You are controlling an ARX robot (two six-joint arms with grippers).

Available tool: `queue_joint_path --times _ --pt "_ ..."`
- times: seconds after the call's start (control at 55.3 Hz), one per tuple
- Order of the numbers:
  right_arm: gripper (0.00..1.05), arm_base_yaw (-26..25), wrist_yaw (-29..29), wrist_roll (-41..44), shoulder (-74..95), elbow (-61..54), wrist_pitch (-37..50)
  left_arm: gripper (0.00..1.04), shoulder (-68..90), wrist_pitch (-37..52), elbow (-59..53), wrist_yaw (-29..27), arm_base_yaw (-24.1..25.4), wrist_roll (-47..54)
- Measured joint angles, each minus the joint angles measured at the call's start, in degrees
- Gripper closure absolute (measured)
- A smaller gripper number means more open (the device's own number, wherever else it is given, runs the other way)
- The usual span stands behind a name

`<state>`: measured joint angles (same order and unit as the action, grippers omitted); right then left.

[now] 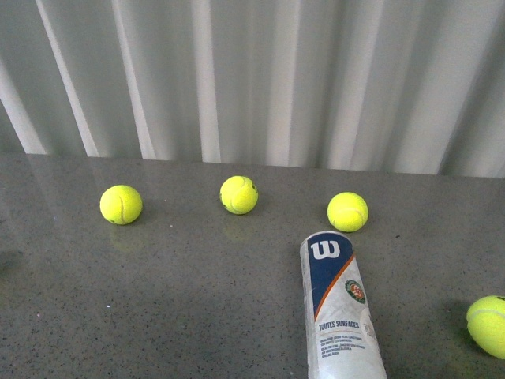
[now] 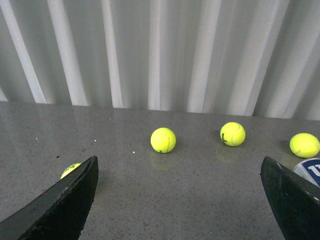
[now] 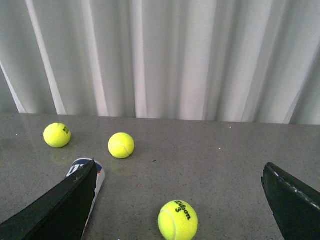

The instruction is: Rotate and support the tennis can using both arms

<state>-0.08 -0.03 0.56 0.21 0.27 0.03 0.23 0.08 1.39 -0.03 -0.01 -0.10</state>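
Task looks unstarted. Tennis can [image 1: 341, 312] lies flat on desk [image 1: 197, 300], at 5 o'clock in front view, W end pointing to 12. Neither arm touches it.

Left claw [image 2: 179, 167] spread wide, empty. Right claw [image 3: 180, 167] spread wide, empty, can just beside one finger.

Gripping, turning and steadying all left to do.

Clutter: nearest ball [image 1: 347, 212] at can's 12, edge ball [image 1: 489, 324] at its 3. Middle ball [image 1: 238, 194] and left ball [image 1: 121, 204] lie toward 10, well clear.
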Motion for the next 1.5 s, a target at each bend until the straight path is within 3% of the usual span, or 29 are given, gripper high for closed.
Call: queue_joint_path --times 1.339,1.375,1.448,1.502 --pt "0.07 0.0 0.0 0.0 0.0 0.0 0.0 0.07 0.0 0.0 0.0 0.0 0.0 0.0" --pt "0.07 1.0 3.8 1.2 0.7 0.0 1.7 0.07 0.0 0.0 0.0 0.0 0.0 0.0" --pt "0.07 4.1 17.7 4.3 7.3 0.5 12.3 0.07 0.0 0.0 0.0 0.0 0.0 0.0" --pt "0.07 4.0 21.8 5.3 13.8 1.9 18.7 0.07 0.0 0.0 0.0 0.0 0.0 0.0"
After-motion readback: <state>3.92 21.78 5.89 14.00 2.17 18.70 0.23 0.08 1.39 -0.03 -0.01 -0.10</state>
